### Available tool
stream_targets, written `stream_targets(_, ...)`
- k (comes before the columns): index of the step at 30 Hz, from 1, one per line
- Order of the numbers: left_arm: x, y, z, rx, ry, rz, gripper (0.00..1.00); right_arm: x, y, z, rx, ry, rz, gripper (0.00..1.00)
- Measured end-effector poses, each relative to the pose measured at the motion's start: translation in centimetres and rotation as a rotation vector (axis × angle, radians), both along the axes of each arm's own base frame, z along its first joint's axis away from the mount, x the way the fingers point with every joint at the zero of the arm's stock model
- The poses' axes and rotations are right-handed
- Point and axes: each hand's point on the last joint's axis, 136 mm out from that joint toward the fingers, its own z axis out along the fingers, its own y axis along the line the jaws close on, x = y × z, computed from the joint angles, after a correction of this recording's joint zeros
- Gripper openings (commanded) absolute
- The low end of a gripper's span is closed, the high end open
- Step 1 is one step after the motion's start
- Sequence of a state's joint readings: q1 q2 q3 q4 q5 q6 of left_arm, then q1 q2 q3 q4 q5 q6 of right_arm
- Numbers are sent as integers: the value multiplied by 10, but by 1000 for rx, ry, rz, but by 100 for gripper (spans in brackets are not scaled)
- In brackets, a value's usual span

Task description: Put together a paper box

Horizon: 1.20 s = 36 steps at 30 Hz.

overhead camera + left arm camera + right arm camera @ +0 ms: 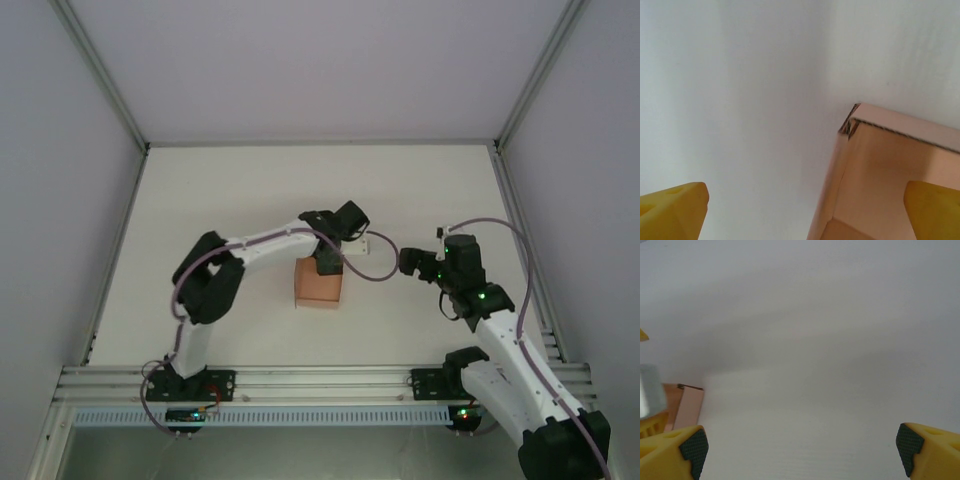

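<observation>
Starting at the left gripper (802, 212): spread wide, clamping nothing. Can see one yellow finger (932, 210) hanging over the inside of the paper box (880, 170) and the other finger (672, 212) out over the bare white table (740, 100). Looks like the box's side wall stands between the two, touching neither as far as can be told. Pretty clear look at the box from there too: salmon-pink card, folded up into a tray shape, open on top, with the raw corrugated edge showing at the near corner.

From overhead, same story: left gripper (327, 262) pointing down right at the far edge of the box (318, 288), sitting upright roughly mid-table (230, 200).

Moving over to the right gripper (802, 452): also fully open, holding nothing, just hovering over plain table with its black pads (692, 450) facing inward. Can just catch a sliver of the pink box (687, 407) at the far left of that wrist view. In the top view, parked off to the right of the box with a clear gap, right gripper (410, 262) aimed toward it.
</observation>
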State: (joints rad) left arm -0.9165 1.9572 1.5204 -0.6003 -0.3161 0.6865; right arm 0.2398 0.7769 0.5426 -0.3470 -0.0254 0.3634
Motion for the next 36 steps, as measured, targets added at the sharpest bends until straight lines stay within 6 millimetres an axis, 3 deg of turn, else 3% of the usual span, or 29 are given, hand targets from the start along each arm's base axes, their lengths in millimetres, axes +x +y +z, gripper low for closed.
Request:
stream_targets(4, -4, -7, 70, -229, -68, 19, 99, 11, 23, -5, 1, 6, 118, 99)
stream_targets(7, 4, 1, 126, -447, -119, 118, 99, 21, 56, -14, -42, 54, 268, 98)
stream_targets(10, 26, 41, 175, -682, -148, 326, 99, 35, 102, -19, -122, 80, 453, 95)
stream_targets(13, 50, 112, 197, -878, -161, 599, 99, 54, 151, -27, -215, 82, 628, 89)
stream_targets(15, 55, 168, 188, -961, -171, 796, 99, 64, 177, -38, -268, 92, 723, 85)
stream_targets(17, 47, 208, 163, -989, -156, 950, 99, 71, 198, -53, -317, 111, 804, 81)
stream_targets(21, 15, 252, 103, -985, -82, 1172, 99, 80, 225, -80, -396, 166, 913, 60)
stream_targets(25, -9, 275, 76, -992, -60, 1285, 100, 88, 232, -94, -436, 197, 922, 34)
stream_targets(29, -16, 280, 80, -1041, -82, 1304, 99, 96, 223, -96, -464, 216, 806, 18)
stream_targets(32, -14, 279, 85, -1066, -94, 1299, 99, 96, 210, -100, -442, 240, 646, 16)
stream_targets(36, -11, 279, 83, -1065, -91, 1303, 99, 84, 177, -101, -429, 296, 385, 16)
